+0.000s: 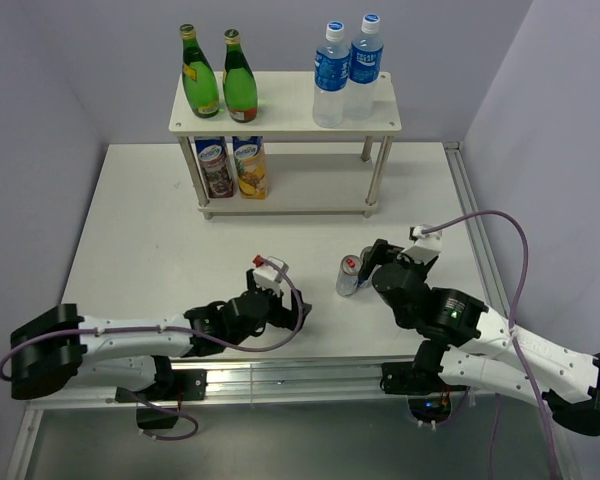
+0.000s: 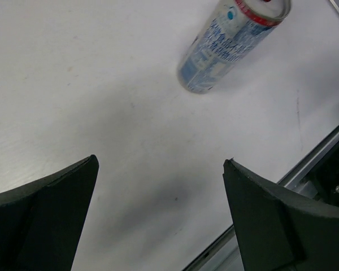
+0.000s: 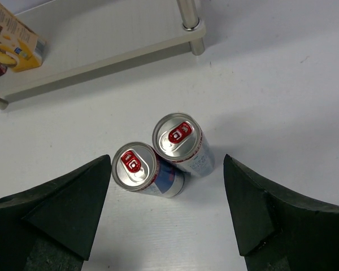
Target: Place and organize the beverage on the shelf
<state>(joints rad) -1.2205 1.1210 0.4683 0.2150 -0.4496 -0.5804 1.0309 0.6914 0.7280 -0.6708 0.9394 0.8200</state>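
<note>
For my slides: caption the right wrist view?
Right gripper, fingers open, poised over two upright cans on the table before the shelf.

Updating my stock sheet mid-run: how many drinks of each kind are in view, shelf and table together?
Green glass bottles: 2
Water bottles: 2
Juice cartons: 2
Cans: 2
Total: 8

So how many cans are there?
2: the left can and right can stand side by side on the table before the shelf, by the open right pincer. Others may hide on it.
</note>
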